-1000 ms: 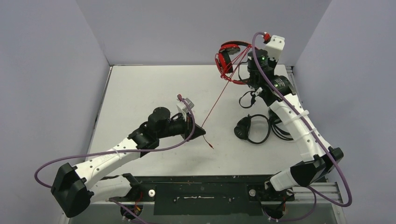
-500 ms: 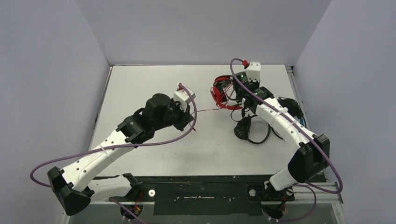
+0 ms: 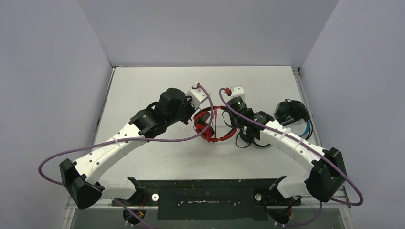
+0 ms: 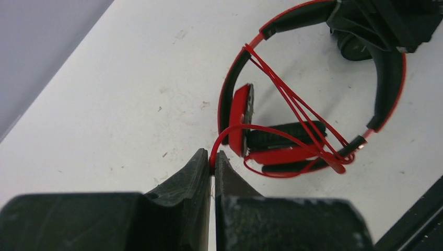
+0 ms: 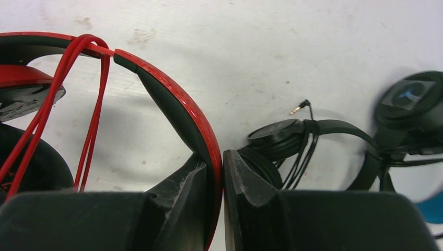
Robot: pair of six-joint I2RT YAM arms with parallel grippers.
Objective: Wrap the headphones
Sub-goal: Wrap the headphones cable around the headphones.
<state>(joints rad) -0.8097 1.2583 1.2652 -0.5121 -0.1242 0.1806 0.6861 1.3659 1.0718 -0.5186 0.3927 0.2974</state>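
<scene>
Both arms reach from the bottom edge of the top view toward the middle of the table [image 3: 143, 88], where their tips meet from either side. At the bottom centre of the left wrist view, the left gripper [image 4: 211, 157] has its jaws pressed together, pinching the red cord [image 4: 271, 76] at the fingertips. From that pinch the cord arcs right to the red headphones [image 4: 241, 117], which hang from the right gripper with several strands of cord crossing the headband opening diagonally. At the bottom centre of the right wrist view, the right gripper [image 5: 222, 157] is clamped on the red headband, with one finger on each side of it. Several cord strands hang over the band at the upper left of that view. Just right of the fingers lie the all-black headphones [image 5: 277, 137], their cable bundled at the band and a jack plug [image 5: 298, 109] standing clear. Farther off, at the right edge, rest the blue-banded headphones [image 5: 410, 99], apart from the red set. In the top view they sit at the right of the table, beyond the right forearm.
</scene>
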